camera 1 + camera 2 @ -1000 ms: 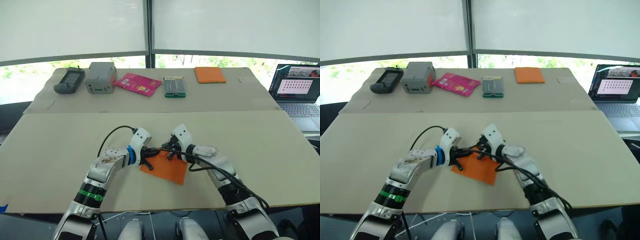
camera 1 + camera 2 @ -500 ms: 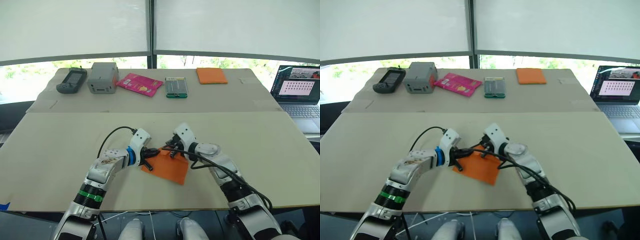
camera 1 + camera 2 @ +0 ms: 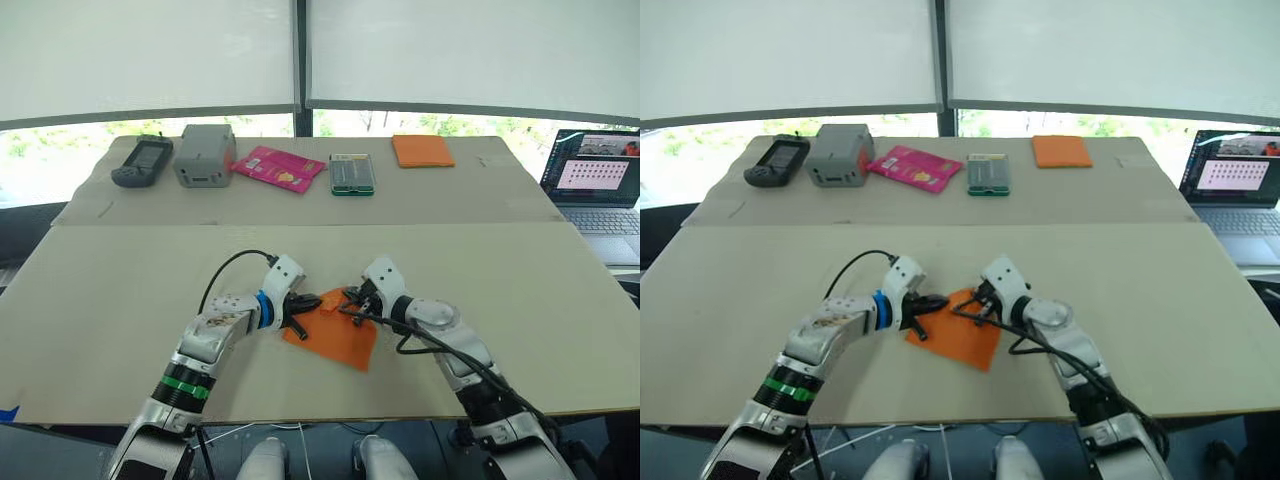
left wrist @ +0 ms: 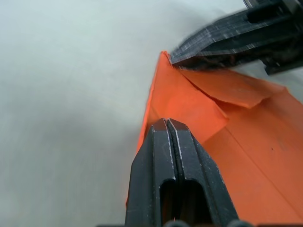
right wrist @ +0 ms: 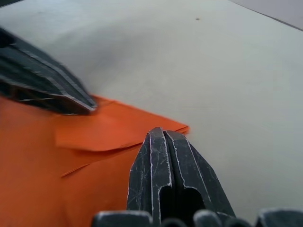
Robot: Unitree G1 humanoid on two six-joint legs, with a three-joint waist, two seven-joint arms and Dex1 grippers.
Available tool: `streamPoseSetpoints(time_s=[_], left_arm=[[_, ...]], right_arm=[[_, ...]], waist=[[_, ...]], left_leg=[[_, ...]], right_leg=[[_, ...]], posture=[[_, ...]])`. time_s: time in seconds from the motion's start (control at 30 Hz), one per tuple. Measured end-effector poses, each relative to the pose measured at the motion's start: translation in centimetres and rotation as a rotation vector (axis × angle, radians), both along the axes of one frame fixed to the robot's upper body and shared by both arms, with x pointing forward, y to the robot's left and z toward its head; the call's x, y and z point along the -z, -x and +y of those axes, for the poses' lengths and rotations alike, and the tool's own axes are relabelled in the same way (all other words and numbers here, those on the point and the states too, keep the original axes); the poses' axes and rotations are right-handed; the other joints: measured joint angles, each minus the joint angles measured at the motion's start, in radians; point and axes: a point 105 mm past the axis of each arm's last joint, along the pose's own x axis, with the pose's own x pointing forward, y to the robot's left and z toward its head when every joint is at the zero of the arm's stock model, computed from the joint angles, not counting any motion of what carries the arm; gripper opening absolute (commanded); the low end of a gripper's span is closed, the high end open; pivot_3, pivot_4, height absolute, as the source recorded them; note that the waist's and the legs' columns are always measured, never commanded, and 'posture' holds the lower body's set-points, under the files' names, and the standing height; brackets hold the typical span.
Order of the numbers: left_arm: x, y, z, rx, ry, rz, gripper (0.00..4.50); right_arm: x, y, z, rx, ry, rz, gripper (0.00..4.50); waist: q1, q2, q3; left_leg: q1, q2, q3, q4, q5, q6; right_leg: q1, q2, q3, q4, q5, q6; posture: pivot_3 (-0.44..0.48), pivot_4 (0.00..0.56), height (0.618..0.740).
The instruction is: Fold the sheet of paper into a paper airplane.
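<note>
both end effectors (fingers closed) press the sheet of paper.

From my feed: two beige flat-topped benches set one behind the other, white roller blinds over wide windows, daylight and greenery showing beneath.

The sheet of paper is thin, matt orange paper with sharp creases. It lies on a smooth, matt beige table. The left gripper has scuffed black plastic fingers.
</note>
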Motion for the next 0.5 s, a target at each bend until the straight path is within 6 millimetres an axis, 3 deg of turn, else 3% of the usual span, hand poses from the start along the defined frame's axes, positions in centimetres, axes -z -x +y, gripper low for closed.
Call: streamPoseSetpoints(time_s=[0.2,0.37,0.5], left_arm=[[0.0,-0.5,-1.7,0.083,-0.037,-0.025,0.04],[0.1,-0.5,-2.8,0.138,-0.035,-0.03,0.04],[0.2,-0.4,-3.3,0.158,-0.027,-0.026,0.04]], right_arm=[[0.1,1.1,-0.6,0.011,-0.02,0.013,0.0],[-1.3,2.9,-4.6,0.064,-0.119,0.087,0.0],[-0.1,4.5,-7.4,0.126,-0.069,0.172,0.0]], waist=[[0.001,0.0,0.0],[0.004,0.0,0.0],[0.003,0.0,0.0]], left_leg=[[0.0,0.0,0.0,0.0,0.0,0.0],[-0.002,-0.001,0.0,0.001,0.0,0.0],[-0.002,-0.001,0.0,0.001,0.0,0.0]], right_leg=[[0.0,0.0,0.0,0.0,0.0,0.0],[0.0,0.0,0.0,-0.001,0.0,0.001],[0.0,0.0,0.0,-0.001,-0.001,0.001]], posture=[[0.0,0.15,0.74],[0.0,0.15,0.74],[0.0,0.15,0.74]])
